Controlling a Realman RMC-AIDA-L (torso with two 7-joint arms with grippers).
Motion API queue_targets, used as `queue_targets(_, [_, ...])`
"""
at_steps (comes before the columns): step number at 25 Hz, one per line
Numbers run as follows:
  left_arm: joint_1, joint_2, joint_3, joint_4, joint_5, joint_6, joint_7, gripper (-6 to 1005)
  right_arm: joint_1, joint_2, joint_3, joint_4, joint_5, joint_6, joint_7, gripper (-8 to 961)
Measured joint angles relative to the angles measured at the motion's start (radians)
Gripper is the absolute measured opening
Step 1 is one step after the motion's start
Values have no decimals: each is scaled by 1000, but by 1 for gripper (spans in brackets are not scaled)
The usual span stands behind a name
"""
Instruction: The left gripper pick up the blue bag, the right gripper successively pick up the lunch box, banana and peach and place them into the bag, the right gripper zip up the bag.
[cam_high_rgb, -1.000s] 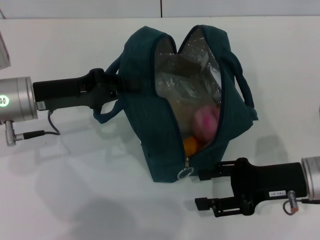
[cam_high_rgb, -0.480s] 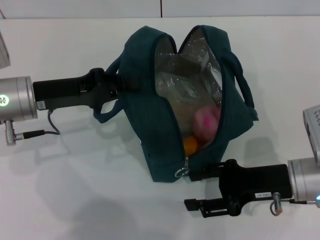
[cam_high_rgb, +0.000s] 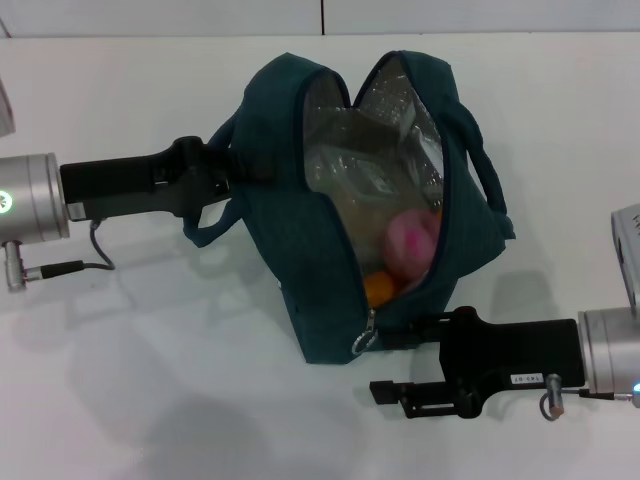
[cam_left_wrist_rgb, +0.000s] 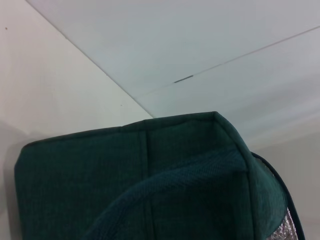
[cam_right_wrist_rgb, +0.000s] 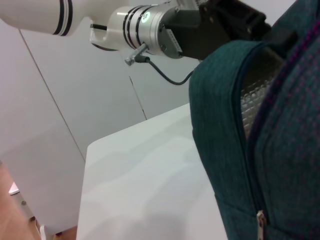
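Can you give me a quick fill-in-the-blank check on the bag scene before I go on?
1. The blue bag's zipper is ____, so its silver lining shows.
2. Inside the bag, the round pink fruit lies next to something ____ in colour.
3. The left pincer is at the bag's ____ side, by a loop handle.
4. The right pincer is near the zipper's metal ____ pull.

Missing words: open; orange; left; ring
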Motion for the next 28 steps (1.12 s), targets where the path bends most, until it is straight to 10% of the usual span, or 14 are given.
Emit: queue_targets(28, [-7,0,0,0,0,-1,4,55,-4,3,16,-15,2,-14,-7,659])
